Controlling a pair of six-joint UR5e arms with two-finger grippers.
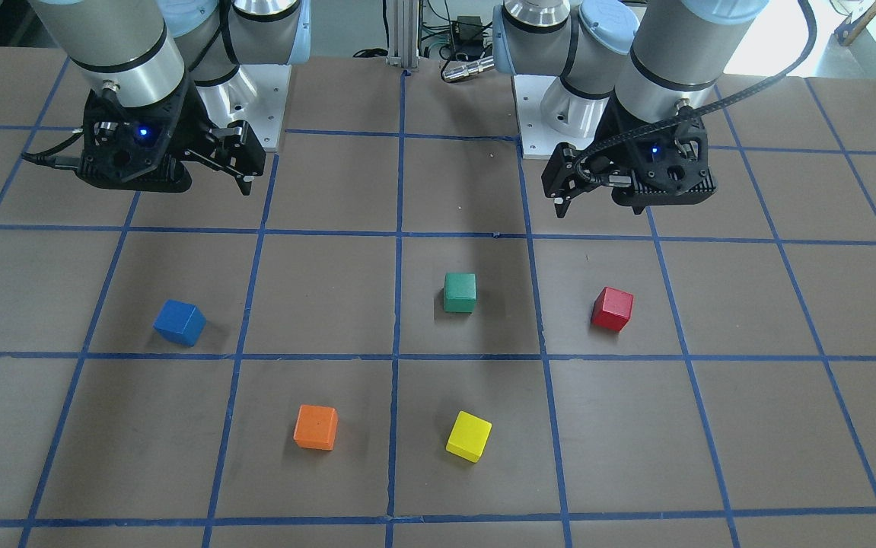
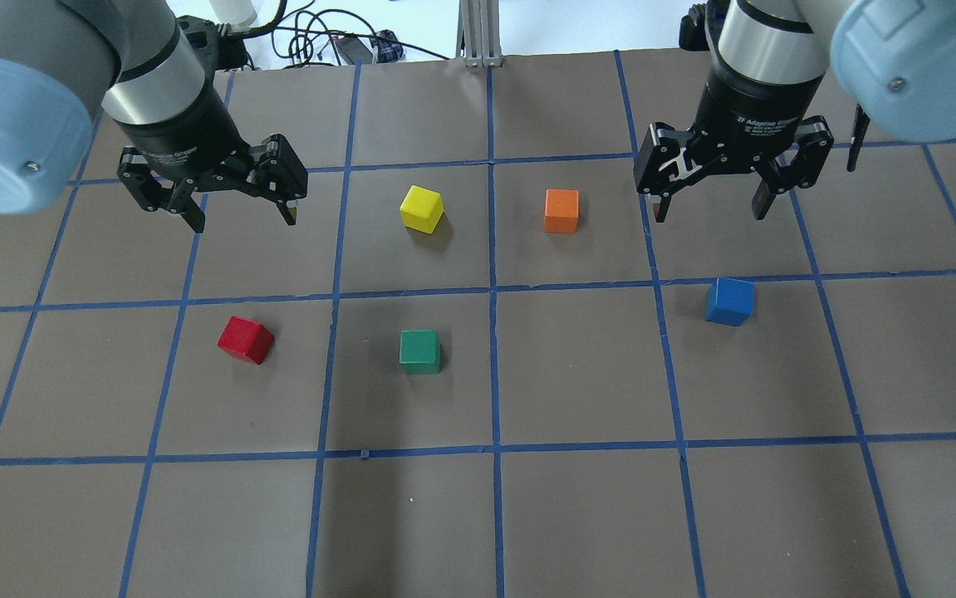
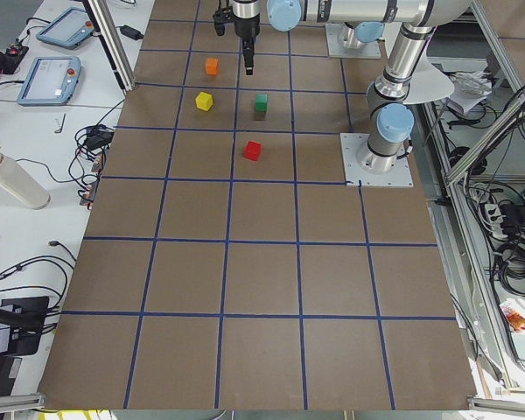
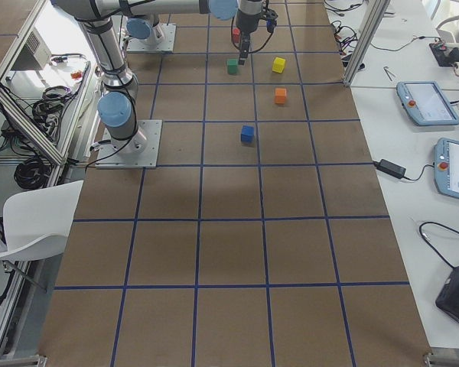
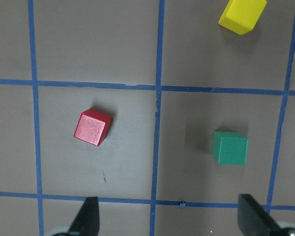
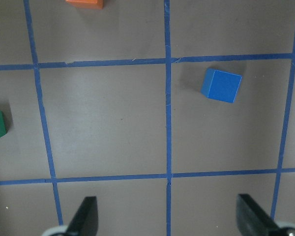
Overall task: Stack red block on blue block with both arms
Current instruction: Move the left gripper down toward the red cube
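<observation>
- The left tool (image 2: 243,218) hangs above the table (image 2: 577,515) with its fingers spread wide and nothing between them.
- The right tool (image 2: 709,212) hangs the same way, wide apart and holding nothing.
- We see all the blocks lying straight on the table, each inside a square marked by the blue tape lines (image 2: 490,291).
- The red block (image 2: 245,340) sits on the robot's left side, about as far from the robot as the left tool and well apart from it.
- The blue block (image 2: 728,301) sits on the robot's right side, near the right tool and to the right of it, not touching it.
- Both are cubes, equal on every side. The red block is turned at a clear slant to the tape lines; the blue block is turned only a little.
- Between them lies the green block (image 2: 420,351); the yellow block (image 2: 422,208) and orange block (image 2: 561,211) lie farther from the robot.
- In both wrist views only the finger ends show, at the bottom edge.
- In the right wrist view the frame cuts the orange block at the top and the green block at the left.
- In the side views the blocks are small, and we cannot judge the tools there.
</observation>
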